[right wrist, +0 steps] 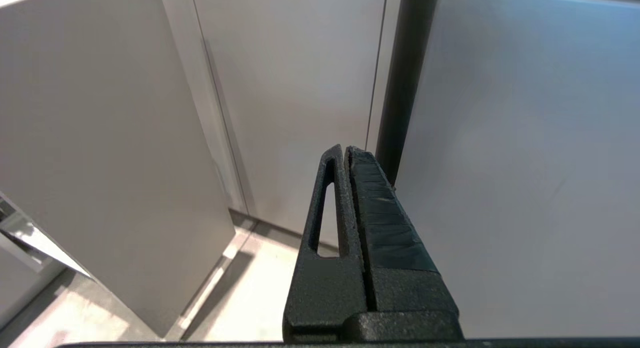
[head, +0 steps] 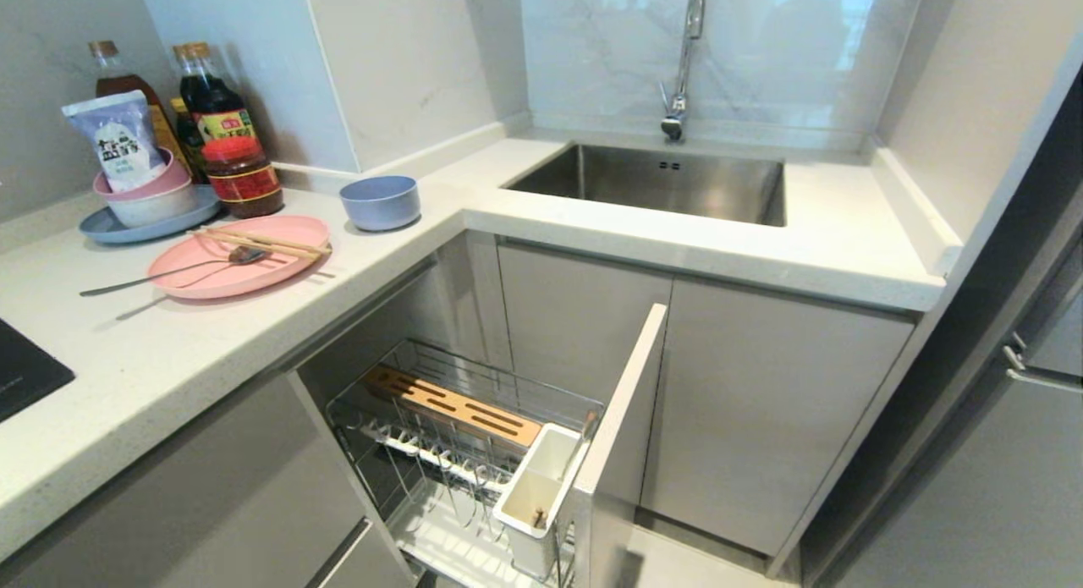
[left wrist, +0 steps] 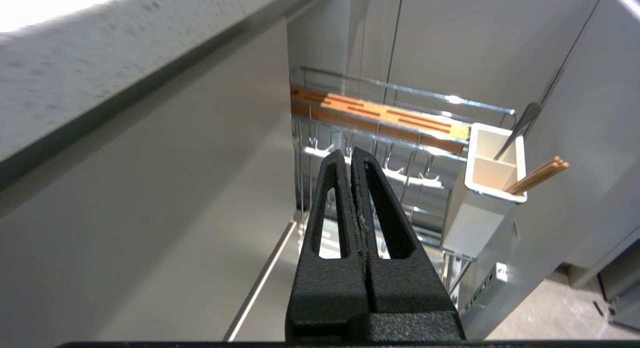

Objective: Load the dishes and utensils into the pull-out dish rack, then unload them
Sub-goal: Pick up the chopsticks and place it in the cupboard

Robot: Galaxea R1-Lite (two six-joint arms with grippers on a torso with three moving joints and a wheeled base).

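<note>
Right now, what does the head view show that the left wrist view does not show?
Only the head view: the pink plate carrying chopsticks, the blue-grey bowl and the sink. Only the left wrist view: the left gripper, shut. Both: the pull-out dish rack with its white utensil box.

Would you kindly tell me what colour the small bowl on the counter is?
Pale blue-grey bowl; the head view shows it best.
</note>
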